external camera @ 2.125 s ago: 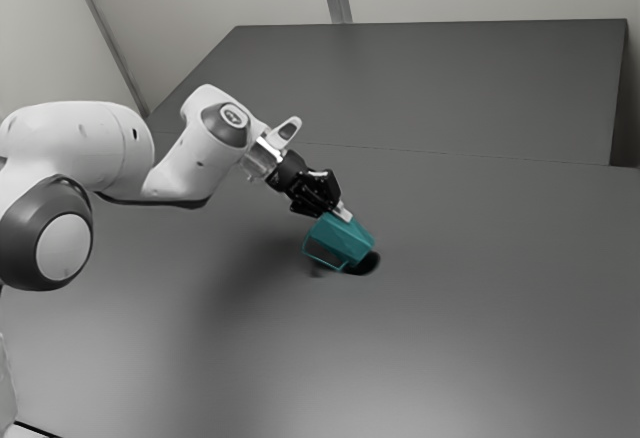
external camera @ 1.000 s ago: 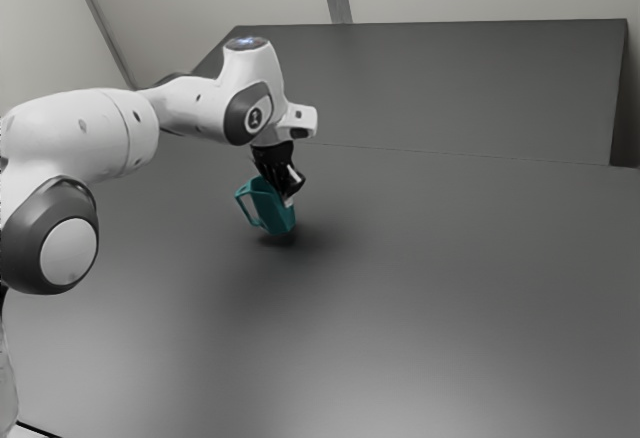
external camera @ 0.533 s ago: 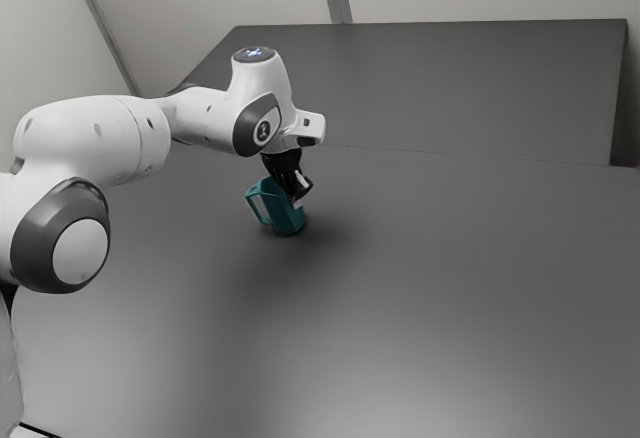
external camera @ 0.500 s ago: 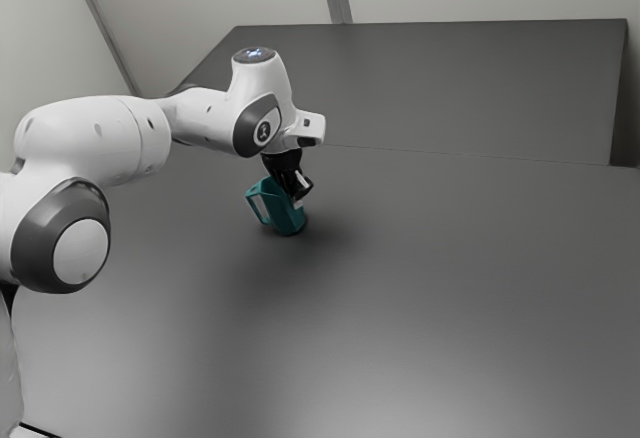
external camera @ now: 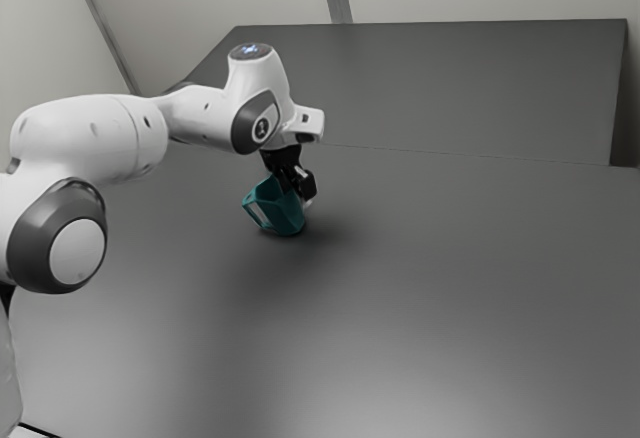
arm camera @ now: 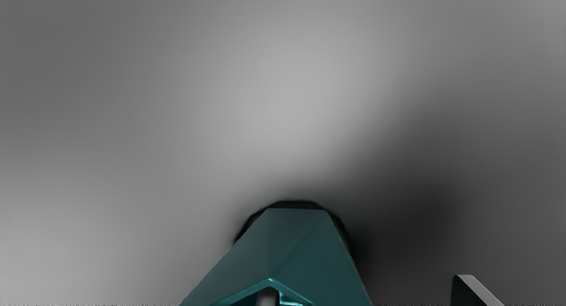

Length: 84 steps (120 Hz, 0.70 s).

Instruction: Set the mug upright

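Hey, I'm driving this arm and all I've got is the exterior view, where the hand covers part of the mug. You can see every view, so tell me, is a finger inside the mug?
Observer: Yes, in the wrist view one finger is inside the opening of the mug.
Operator: And the other finger, is it touching the outside?
Observer: No, there's a gap between it and the mug's outer wall, so the hand is open.

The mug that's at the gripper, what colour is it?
The mug is teal, which shows best in the wrist view.
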Tool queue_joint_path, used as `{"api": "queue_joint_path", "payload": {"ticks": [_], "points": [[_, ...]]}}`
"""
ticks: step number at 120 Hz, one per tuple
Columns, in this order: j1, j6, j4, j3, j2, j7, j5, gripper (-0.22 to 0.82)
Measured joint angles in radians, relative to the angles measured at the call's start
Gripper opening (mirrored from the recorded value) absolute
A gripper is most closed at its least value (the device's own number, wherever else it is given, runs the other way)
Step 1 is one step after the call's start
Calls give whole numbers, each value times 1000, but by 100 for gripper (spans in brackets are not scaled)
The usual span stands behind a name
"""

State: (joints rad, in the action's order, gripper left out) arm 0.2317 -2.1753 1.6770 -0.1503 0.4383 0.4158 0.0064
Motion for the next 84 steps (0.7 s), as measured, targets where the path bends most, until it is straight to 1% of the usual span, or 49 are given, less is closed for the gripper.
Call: {"api": "queue_joint_path", "payload": {"ticks": [14, 31, 49, 69, 84], "points": [[0, 7, 2, 0, -41, 4, -1, 48], [0, 63, 3, 0, -131, -7, -8, 54], [-5, 153, 6, -8, -210, -33, -7, 57], [-15, 303, 6, -25, -317, -77, 32, 59], [-17, 393, -3, -32, -381, -104, 67, 60]]}}
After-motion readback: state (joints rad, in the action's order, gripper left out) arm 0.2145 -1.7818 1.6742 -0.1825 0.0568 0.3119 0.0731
